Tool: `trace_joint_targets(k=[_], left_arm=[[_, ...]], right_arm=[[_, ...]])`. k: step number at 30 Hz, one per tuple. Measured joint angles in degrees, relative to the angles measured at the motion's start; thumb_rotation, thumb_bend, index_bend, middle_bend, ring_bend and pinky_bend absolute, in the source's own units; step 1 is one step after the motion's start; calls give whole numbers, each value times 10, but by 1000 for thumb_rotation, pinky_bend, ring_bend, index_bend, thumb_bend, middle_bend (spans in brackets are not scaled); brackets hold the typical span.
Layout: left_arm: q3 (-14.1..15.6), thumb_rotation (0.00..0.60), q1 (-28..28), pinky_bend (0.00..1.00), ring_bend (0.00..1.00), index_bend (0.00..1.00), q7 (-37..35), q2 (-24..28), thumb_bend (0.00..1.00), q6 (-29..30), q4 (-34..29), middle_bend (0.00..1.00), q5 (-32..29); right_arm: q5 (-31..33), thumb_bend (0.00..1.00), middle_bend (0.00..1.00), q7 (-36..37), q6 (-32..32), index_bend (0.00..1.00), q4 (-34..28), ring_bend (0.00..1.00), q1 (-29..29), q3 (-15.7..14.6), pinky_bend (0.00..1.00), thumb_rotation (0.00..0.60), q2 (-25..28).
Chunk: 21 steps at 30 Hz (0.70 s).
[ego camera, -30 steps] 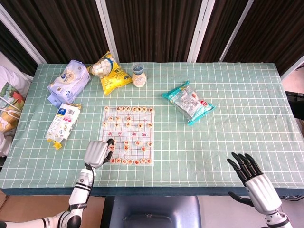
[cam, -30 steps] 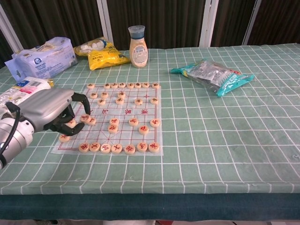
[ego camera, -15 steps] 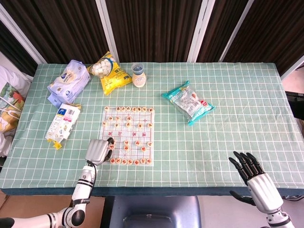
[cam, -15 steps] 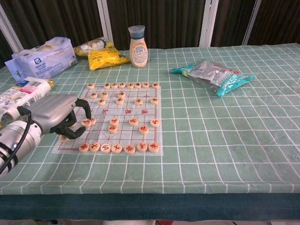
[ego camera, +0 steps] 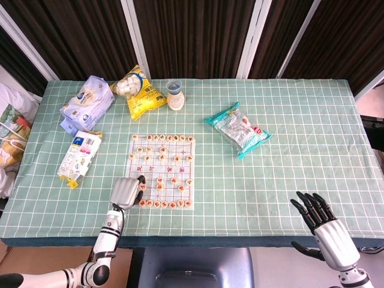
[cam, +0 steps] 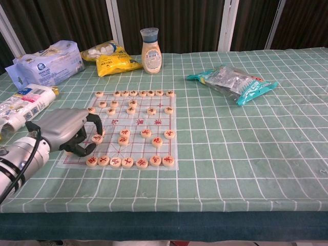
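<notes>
Dark curtains w/ white frames are standing behind the bench (ego camera: 288,180), which is wearing a green cloth w/ a white grid.

Left hand (cam: 64,132) is resting low at the near-left corner of the game board (cam: 164,123), a thin clear sheet w/ red lines. Its fingers (cam: 94,125) are curling down over the board's left edge, tips touching or just beside a round wooden piece (cam: 97,138); can't tell if that piece is actually being pinched. In the head view the same hand (ego camera: 125,191) is covering the board's (ego camera: 186,153) near-left corner. Other round pieces are sitting in a row along the near edge, a row along the far edge, and scattered in between.

Right hand (ego camera: 327,228) is hanging off the near edge of the bench at far right, well apart from the board, fingers (ego camera: 307,205) spreading apart and gripping nothing. It's showing in the head view only.

Beyond the board: a yellow snack bag (cam: 110,59) and a small bottle (cam: 150,44) w/ a grey cap, standing upright, near each other. Left of those a pale blue packet (cam: 46,64), and nearer the left hand a white pack (cam: 25,102) lying flat. To the right, a teal snack bag (cam: 233,82) is lying well apart from the board.
</notes>
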Motion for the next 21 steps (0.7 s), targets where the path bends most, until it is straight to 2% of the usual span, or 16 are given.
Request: trace_joint_targets(k=[6,14,21], left_arm=[[5,600,-2,1000,1000,378,-2,-4,394,2,2,1000,3],[6,600,-3,1000,1000,372,-4,-3,393,7,1,1000,5],[18,600,6,1000,1000,374,-17,26,395,34,-47,1000,41]], right_arm=[[0,187,0,4,4,0,1,0,-2,0,0,600,2],[-1,187,0,7,7,0,4,0,-3,0,0,600,2],[0,187,0,2,1,0,4,0,-1,1,0,600,0]])
